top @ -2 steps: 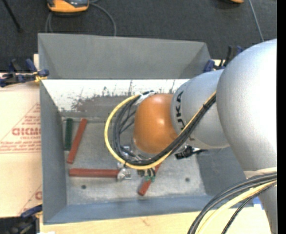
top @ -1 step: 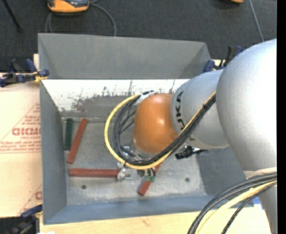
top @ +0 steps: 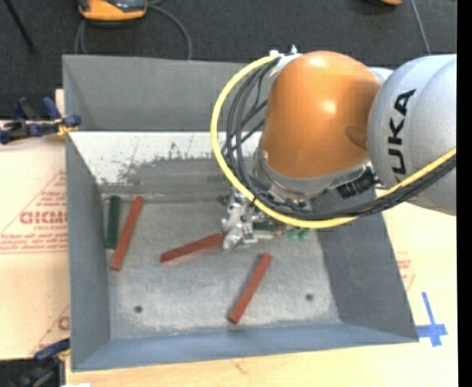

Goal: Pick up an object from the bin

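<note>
Grey metal bin [top: 89,297], few things on its floor, none heaped.

At 9 o'clock on the floor: dark green bar [top: 111,221], lying nearly 12-to-6. Just beside it on its right, left red-brown bar [top: 127,234], leaning 1-to-7, with the lower ends of the two close together. Both are well apart from the claw.

Near the floor's centre: middle red-brown bar [top: 189,251], flat, with its long axis about 8-to-2. Its upper right end runs in under the claw [top: 238,229], which sits low over the floor just toward 1 o'clock of centre. This is the thing the claw is at. The bar's left end looks to rest on the floor.

Claw state: cannot tell whether it is clenched or released, since the metal parts overlap the bar's end and the orange wrist cover [top: 316,111] crowds the spot from above.

At 5 o'clock: right red-brown bar [top: 250,288], lying 1-to-7, apart from the claw and untouched.

Progress, as judged: the approach is made and the claw is down at one end of the middle bar. A grip is not confirmed. The bar has not yet been lifted clear of the bin. An end grip may let the bar swing.
</note>
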